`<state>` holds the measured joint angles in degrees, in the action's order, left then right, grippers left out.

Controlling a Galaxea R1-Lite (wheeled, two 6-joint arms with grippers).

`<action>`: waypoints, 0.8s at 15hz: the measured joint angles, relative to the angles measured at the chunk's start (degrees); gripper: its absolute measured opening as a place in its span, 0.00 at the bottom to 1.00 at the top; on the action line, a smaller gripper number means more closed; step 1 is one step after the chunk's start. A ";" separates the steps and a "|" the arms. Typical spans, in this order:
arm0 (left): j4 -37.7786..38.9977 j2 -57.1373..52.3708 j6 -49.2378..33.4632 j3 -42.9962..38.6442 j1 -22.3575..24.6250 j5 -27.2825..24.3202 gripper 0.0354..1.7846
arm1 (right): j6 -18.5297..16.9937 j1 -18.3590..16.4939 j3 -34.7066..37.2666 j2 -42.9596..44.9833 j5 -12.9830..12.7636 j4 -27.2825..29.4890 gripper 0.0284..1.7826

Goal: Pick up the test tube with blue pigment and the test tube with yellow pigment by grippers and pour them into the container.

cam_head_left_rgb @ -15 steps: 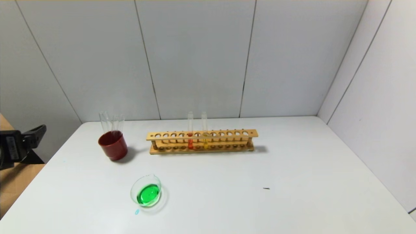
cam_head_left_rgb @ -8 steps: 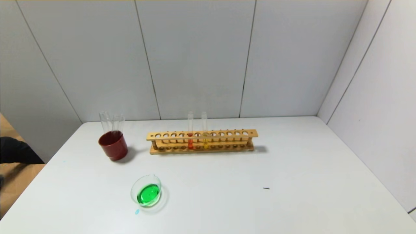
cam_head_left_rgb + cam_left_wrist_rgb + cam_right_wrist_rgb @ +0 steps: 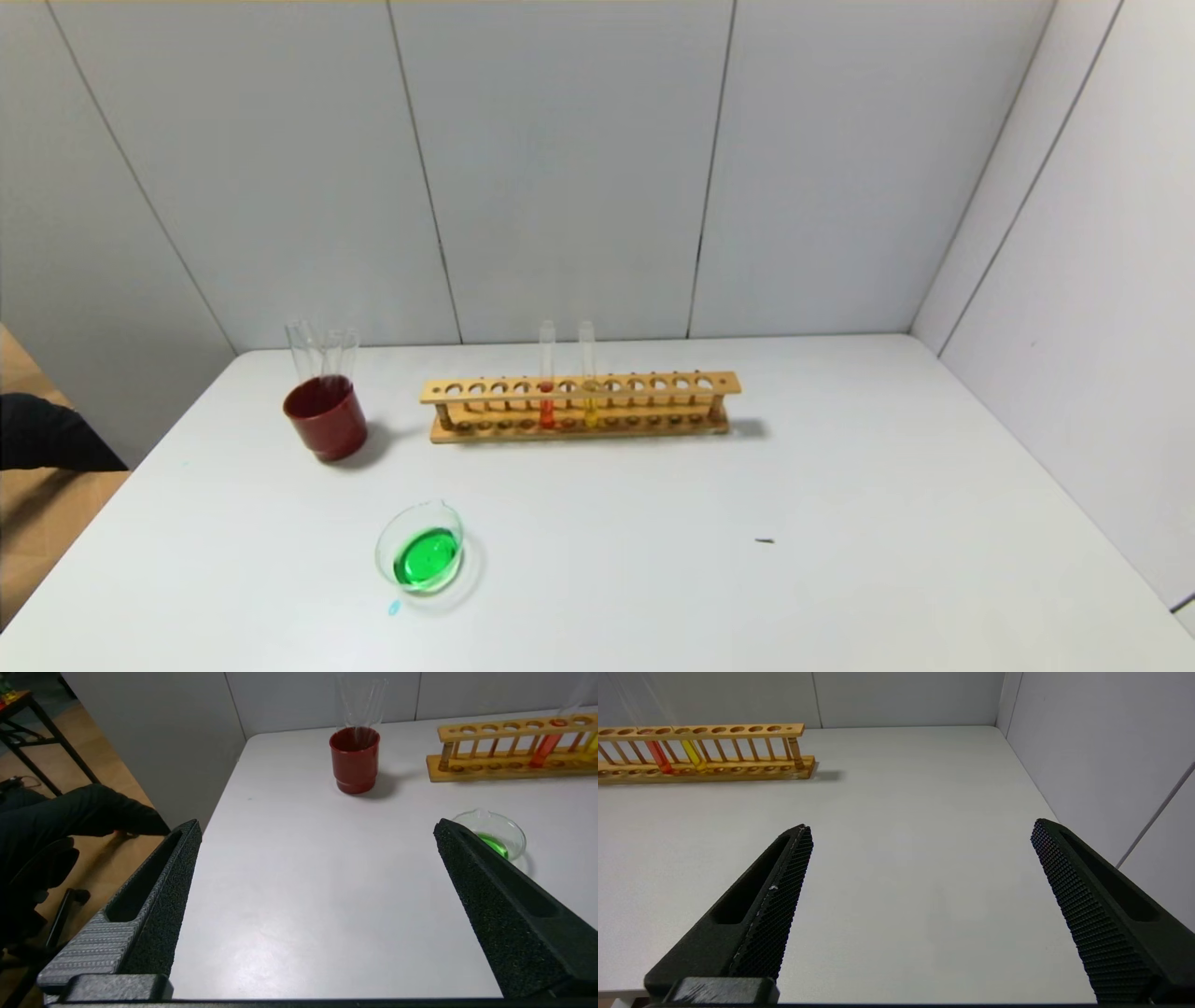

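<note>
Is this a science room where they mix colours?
Probably a small lab bench set up for experiments: a wooden test tube rack holding tubes of coloured liquid, a glass dish of green liquid, and a white table with plain walls.

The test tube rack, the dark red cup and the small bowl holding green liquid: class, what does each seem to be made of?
Test tube rack: apparently wood, pale, matte, with drilled holes.
Dark red cup: opaque, faintly glossy, possibly plastic or ceramic.
Small bowl: clear, likely glass, the green liquid showing through.
</note>
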<state>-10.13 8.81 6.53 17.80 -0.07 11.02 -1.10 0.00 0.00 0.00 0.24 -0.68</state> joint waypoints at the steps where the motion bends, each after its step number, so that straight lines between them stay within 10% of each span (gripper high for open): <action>1: -0.20 -2.60 0.13 -1.82 -0.09 -1.74 0.98 | 0.02 0.00 0.00 0.00 0.00 0.02 0.96; 7: 13.00 -8.52 -1.11 -16.23 -0.20 -9.73 0.98 | 0.05 0.02 0.00 0.00 0.00 0.00 0.96; 12: 9.36 -8.92 -4.75 -17.73 -0.20 -11.26 0.98 | 0.02 0.00 0.00 0.00 0.00 0.02 0.96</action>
<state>-0.77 -0.11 1.78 0.07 -0.27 -0.24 -1.07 0.00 0.00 0.00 0.24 -0.66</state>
